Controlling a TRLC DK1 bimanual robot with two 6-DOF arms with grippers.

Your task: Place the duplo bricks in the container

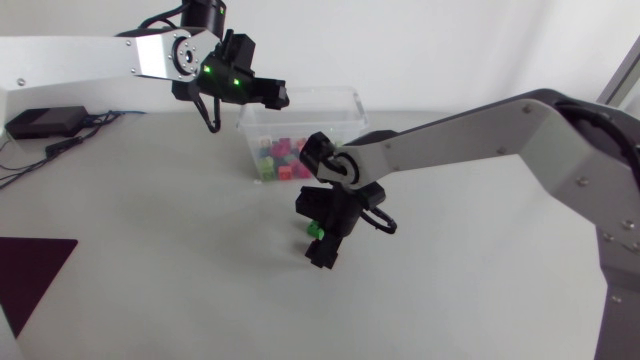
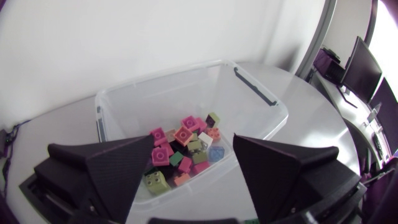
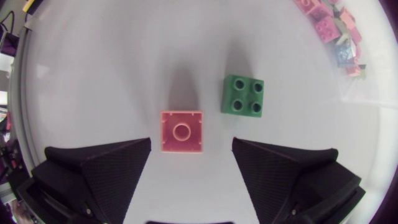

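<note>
A clear plastic container (image 1: 345,110) stands at the back middle of the table, with several coloured duplo bricks (image 2: 186,146) lying in it. My left gripper (image 1: 278,97) hovers over its left rim, open and empty; in the left wrist view its fingers (image 2: 118,168) stand wide above the container (image 2: 261,99). My right gripper (image 1: 322,252) hangs low over the table in front of the container, open. A pink brick (image 3: 181,131) lies on the table between its fingers (image 3: 102,168), untouched. A green brick (image 3: 243,95) (image 1: 315,230) lies just ahead.
A black box (image 1: 45,122) with cables sits at the far left. A dark maroon mat (image 1: 30,270) lies at the front left corner. The container's bricks (image 3: 333,28) show beyond the green brick in the right wrist view.
</note>
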